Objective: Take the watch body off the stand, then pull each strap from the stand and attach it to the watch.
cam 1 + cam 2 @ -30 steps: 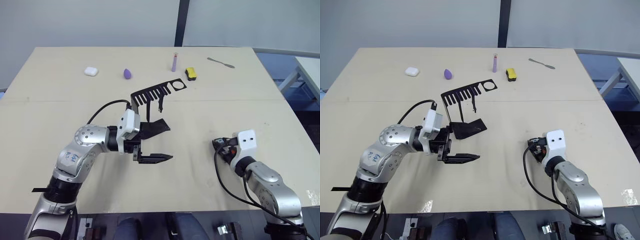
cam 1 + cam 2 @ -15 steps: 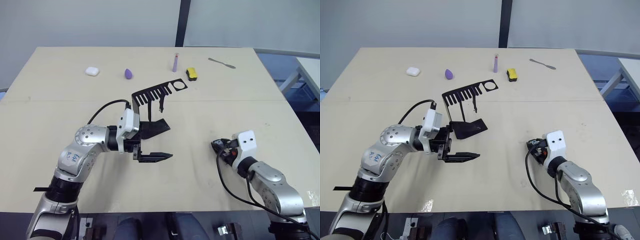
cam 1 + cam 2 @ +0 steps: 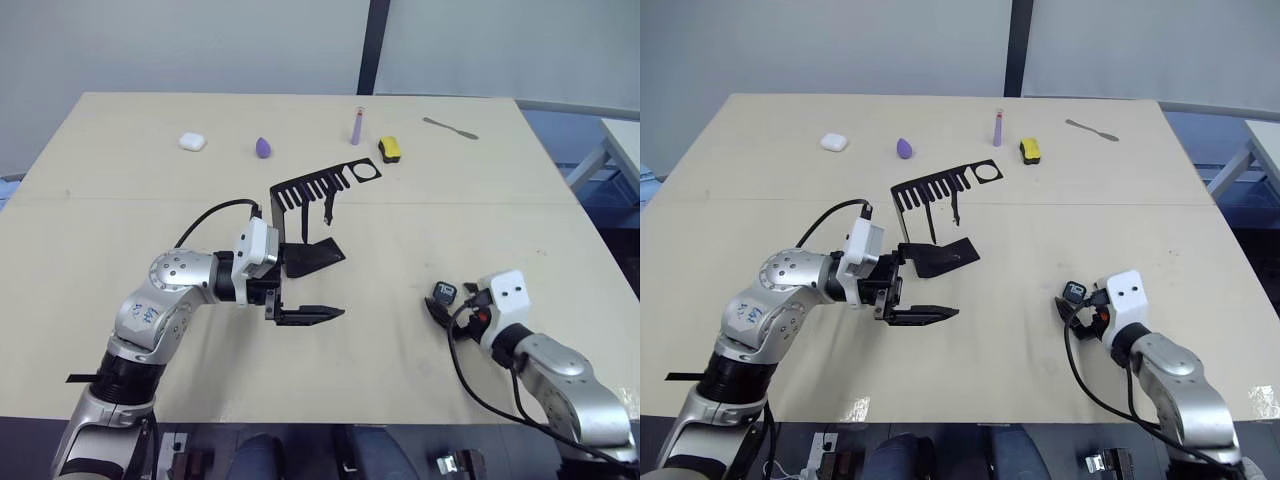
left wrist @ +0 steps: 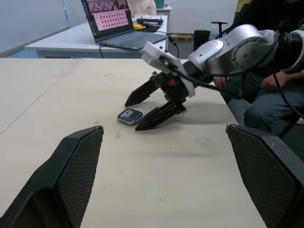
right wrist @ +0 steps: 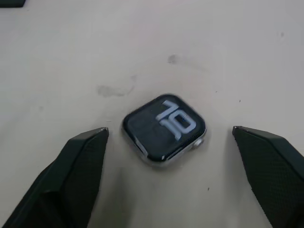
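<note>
Two claws are spread wide and hold nothing. Your left gripper (image 3: 320,314) hangs just in front of the stand (image 3: 305,222), where two thin, bendy straps dangle. Well right of the stand, the watch body (image 5: 164,128) lies flat before your right gripper (image 4: 149,105). It looks small, hard and slippery, so pinch its silver sides.
</note>
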